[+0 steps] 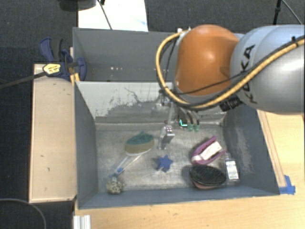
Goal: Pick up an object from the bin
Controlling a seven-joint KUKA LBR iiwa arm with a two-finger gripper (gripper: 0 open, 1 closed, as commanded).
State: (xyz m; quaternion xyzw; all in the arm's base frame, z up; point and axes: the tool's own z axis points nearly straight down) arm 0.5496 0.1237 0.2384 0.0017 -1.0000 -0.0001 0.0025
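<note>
Floor: dark carpet (28, 13) lay round the grey bin (86, 142).
Arm: the arm (267, 66) reached in from the right, orange cover over the bin's back half.
Heap: a black hairbrush (207, 176) and a pink brush (207, 150) lay touching at the front right.
Scrubber: the green-headed scrubber (139, 142) lay mid-bin, its clear handle running to the front left.
Star: a blue star (164, 163) lay near, apart from the scrubber.
Risk: closing between scrubber and star could catch nothing, and the domed scrubber head might slip out of a pinch.
Hand: the hand (167, 136) hung low just beside the scrubber head, nothing seen in it; how wide it stood, I cannot tell.
</note>
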